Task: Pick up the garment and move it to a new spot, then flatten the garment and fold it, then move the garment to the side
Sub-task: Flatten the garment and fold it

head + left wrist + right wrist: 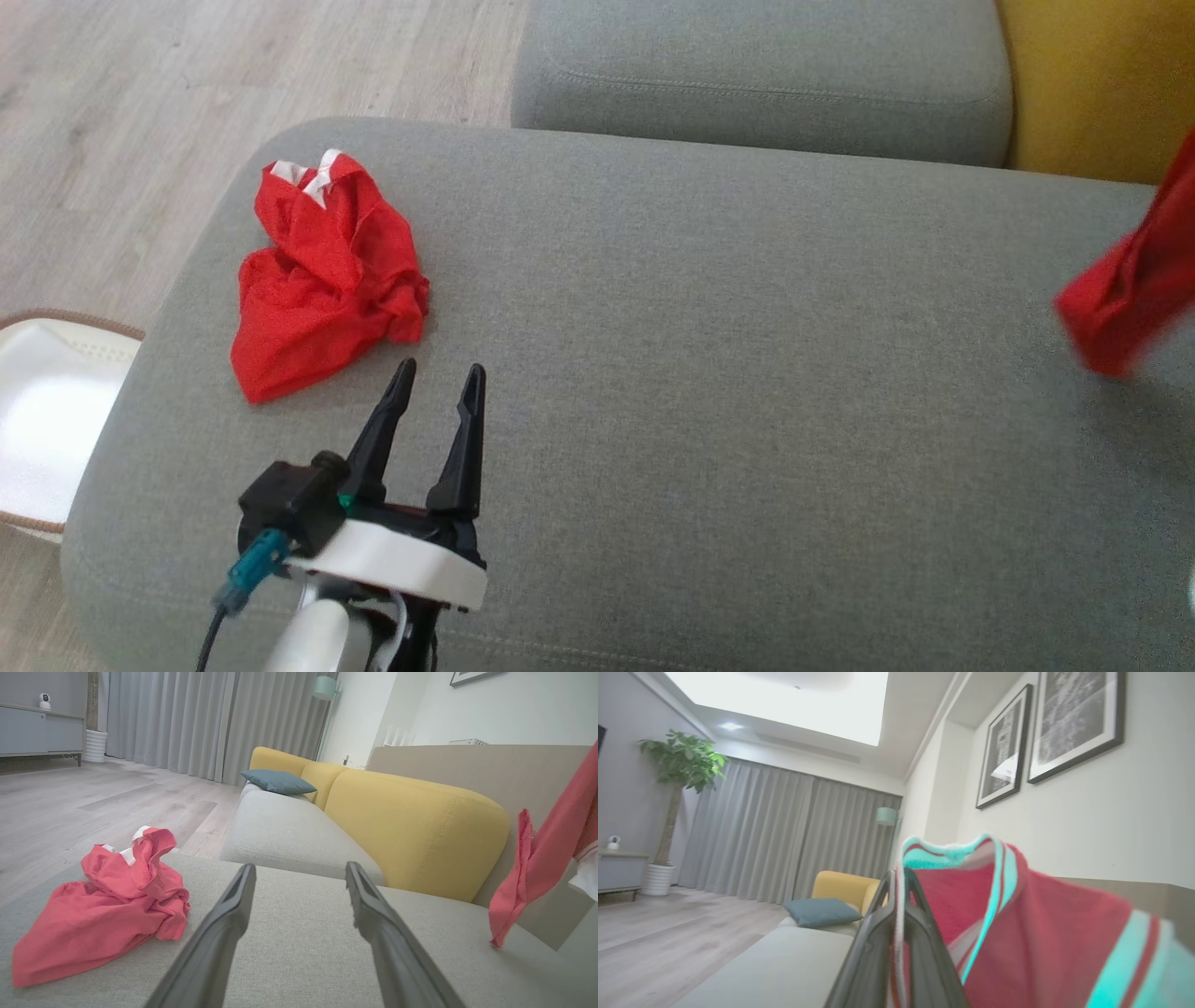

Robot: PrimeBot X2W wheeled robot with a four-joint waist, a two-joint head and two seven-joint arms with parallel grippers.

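Grey upholstery of a wide sofa seat (709, 308) spreads across the head view, with a yellow backrest (416, 830) behind it and pale wood floor (112, 140) at the upper left. The right hand (899, 877) is clamped tight on the garment (1017, 933), a red top with pale striped trim, its collar edge pinched between the dark fingers (873, 952). In the head view the garment (1125, 289) hangs as a blurred red drape at the right edge. Its lowest tip is close over the seat, but I cannot tell whether it touches. The left hand (441, 369) hovers at the lower left of the head view, fingers spread wide with nothing between them. It is just beside a crumpled red heap (317, 280) lying toward the seat's upper-left corner.

By my reading, the first step is in hand: the garment is lifted and bound for a new spot. The next move calls for lowering it onto the bare middle of the seat, well apart from the heap. Letting go should leave it spread rather than bunched, ready for both hands to flatten.
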